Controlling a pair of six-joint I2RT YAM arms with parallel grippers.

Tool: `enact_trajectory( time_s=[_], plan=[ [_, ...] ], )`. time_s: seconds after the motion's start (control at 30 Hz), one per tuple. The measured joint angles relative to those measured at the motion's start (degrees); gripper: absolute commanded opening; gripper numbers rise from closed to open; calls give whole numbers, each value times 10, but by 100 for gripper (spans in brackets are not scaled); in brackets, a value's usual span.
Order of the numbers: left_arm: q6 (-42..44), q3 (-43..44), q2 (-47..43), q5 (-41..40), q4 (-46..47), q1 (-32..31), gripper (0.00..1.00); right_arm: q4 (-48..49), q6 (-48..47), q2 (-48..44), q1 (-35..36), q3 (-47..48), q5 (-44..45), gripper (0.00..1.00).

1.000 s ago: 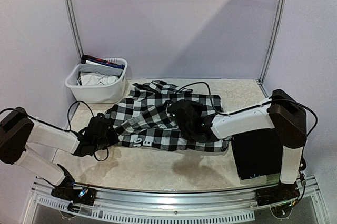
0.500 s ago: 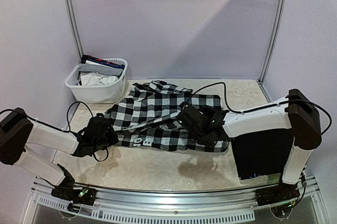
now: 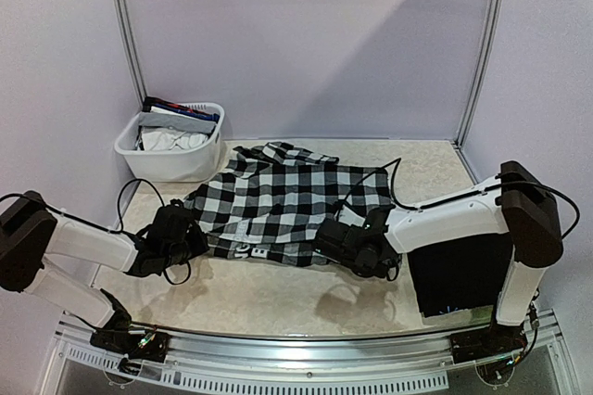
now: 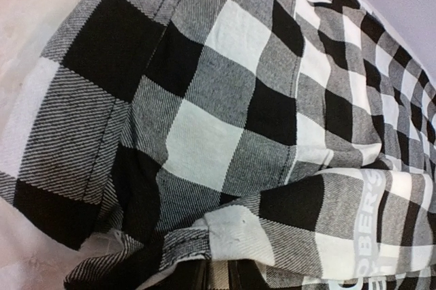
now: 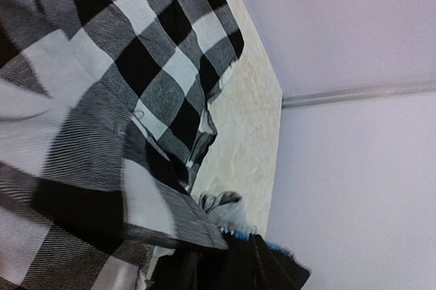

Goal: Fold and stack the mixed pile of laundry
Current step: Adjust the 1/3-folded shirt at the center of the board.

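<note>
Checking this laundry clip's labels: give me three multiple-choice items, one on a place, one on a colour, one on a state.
1. Where does the white basket stand?
A. at the back left of the table
B. by the right arm's base
C. at the near edge, in the middle

2. What colours has the shirt spread mid-table?
A. plain blue
B. black-and-white checks
C. red stripes

3. How does the shirt lie?
A. folded inside the basket
B. lifted clear of the table
C. spread out on the table

1 A: the top view shows it in the far left corner.
2 B: both wrist views show the checks.
3 C: it lies open across the tabletop.
</note>
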Motion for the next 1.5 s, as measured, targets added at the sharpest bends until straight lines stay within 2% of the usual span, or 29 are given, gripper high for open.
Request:
enact_trajectory(
  time_s=[0.1, 0.37, 0.47, 0.63, 0.77, 0.9, 1.13, 1.27, 1.5],
  plan=[
    [0, 0, -11, 1, -4, 0, 14, -24, 38, -3, 0, -5, -17, 45],
    [0, 0, -75, 10, -47, 0, 16, -42, 88, -101, 1, -57, -152, 50],
    [2, 0, -147, 7, -92, -1, 22, -20, 90, -170, 2, -85, -220, 53],
    [17, 6, -296, -23, -174, -9, 41, 52, 93, -276, -7, -102, -337, 52],
    [44, 19, -327, -28, -203, -9, 43, 118, 104, -285, -46, -101, -419, 48],
    [77, 56, -270, 6, -201, -9, 43, 167, 118, -245, -108, -100, -501, 46],
    [113, 196, -20, 146, -148, -10, 36, 223, 123, -151, -169, -61, -650, 40],
    [112, 232, 83, 198, -108, -10, 34, 254, 124, -100, -188, -34, -721, 38],
    [104, 236, 165, 235, -90, -10, 33, 274, 128, -20, -222, -30, -780, 36]
  ],
)
